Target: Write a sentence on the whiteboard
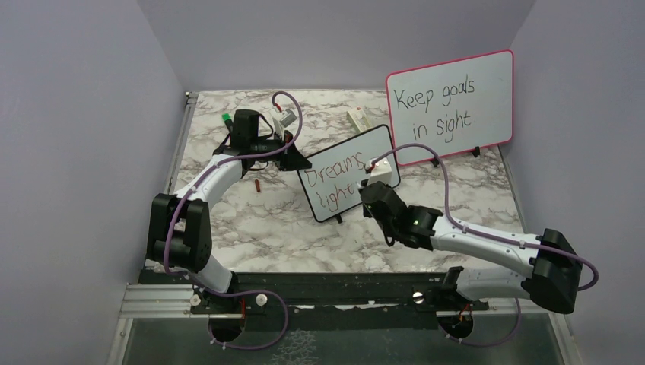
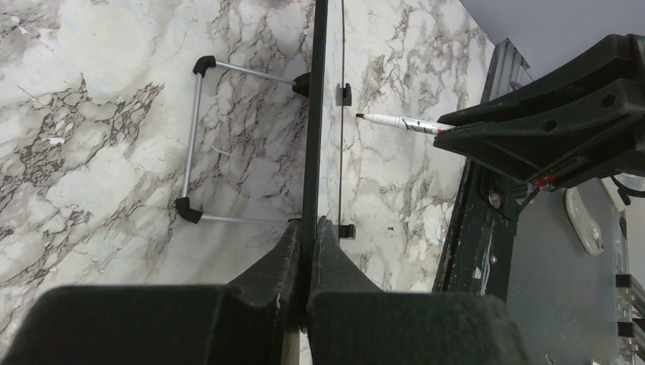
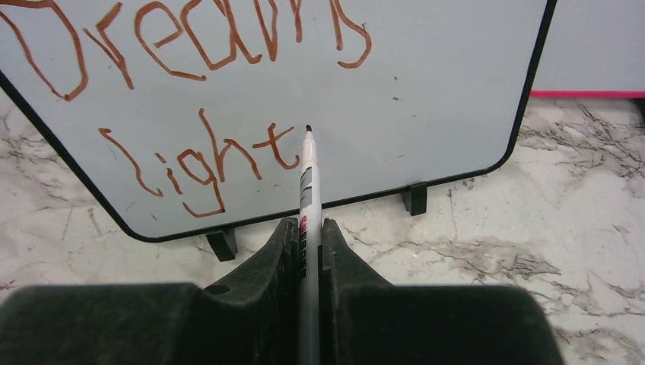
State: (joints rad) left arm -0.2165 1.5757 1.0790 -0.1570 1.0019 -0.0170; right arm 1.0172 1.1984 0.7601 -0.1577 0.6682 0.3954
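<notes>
Wrist views alone show left pincer pinching whiteboard edge, right pincer pinching marker.

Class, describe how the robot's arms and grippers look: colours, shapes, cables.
The left arm and right arm have white curved links, bulky black joint housings and purple cables running alongside. The left gripper and right gripper each have two black tapering fingers.
</notes>
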